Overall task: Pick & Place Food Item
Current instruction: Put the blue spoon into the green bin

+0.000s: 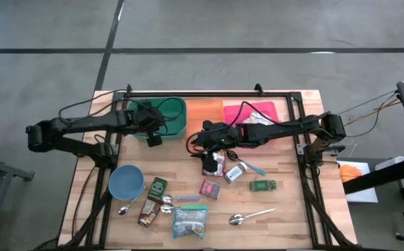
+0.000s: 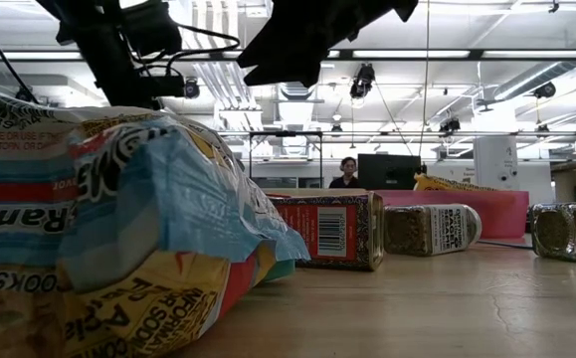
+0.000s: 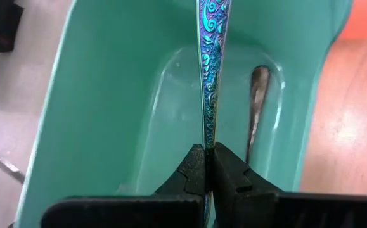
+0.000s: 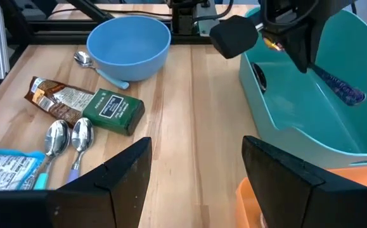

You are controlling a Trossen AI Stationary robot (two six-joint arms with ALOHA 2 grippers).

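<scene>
Overhead, two dark arms over one wooden table [image 1: 285,216]. Left gripper [image 3: 208,158] clamped on an iridescent patterned spoon handle [image 3: 210,69], held over the one teal bin [image 1: 177,118] at the far left — a second, plain metal spoon [image 3: 258,107] lying inside on the glossy bottom. Right gripper [image 4: 196,158] with fingers apart, nothing between them, hovering mid-table high above a dark snack packet [image 1: 213,164]. Near the front: one round blue bowl [image 1: 126,183], a green box [image 1: 158,187], a brown wrapper [image 1: 148,211], a crinkly ramen packet [image 1: 189,222], a pink box [image 1: 211,189], a green jar [image 1: 264,185], four loose spoons. Far side — one orange tray [image 1: 204,111], one pink tray [image 1: 261,111].
</scene>
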